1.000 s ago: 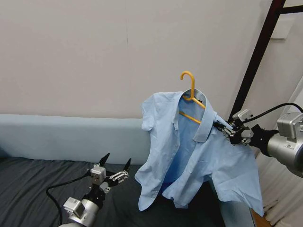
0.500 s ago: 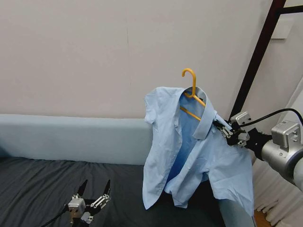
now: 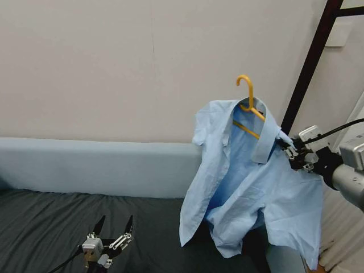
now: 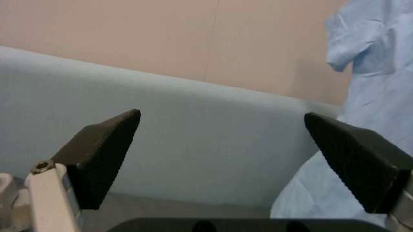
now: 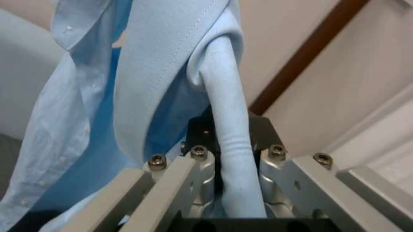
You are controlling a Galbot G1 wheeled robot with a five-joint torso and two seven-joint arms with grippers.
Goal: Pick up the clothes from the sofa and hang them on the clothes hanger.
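A light blue shirt (image 3: 244,182) hangs in the air on a yellow hanger (image 3: 248,105), its hem just above the sofa's right end. My right gripper (image 3: 290,149) is shut on the shirt's shoulder, where the cloth wraps the hanger's end. The right wrist view has that fold of the shirt (image 5: 226,140) pinched between the metal fingers (image 5: 193,169). Low over the dark sofa seat, at the bottom left, my left gripper (image 3: 112,226) stands open with nothing between its black fingertips (image 4: 103,154). The left wrist view has the shirt (image 4: 368,82) off to one side.
A pale blue sofa back (image 3: 85,168) runs along the white wall above the dark grey seat (image 3: 45,227). A dark slanted rack pole (image 3: 307,68) rises at the right, just behind the shirt. A cable trails from my right arm.
My right gripper has carried the shirt and hanger to the right, nearer the dark pole. The left gripper dropped low over the seat a second ago and has since stayed still.
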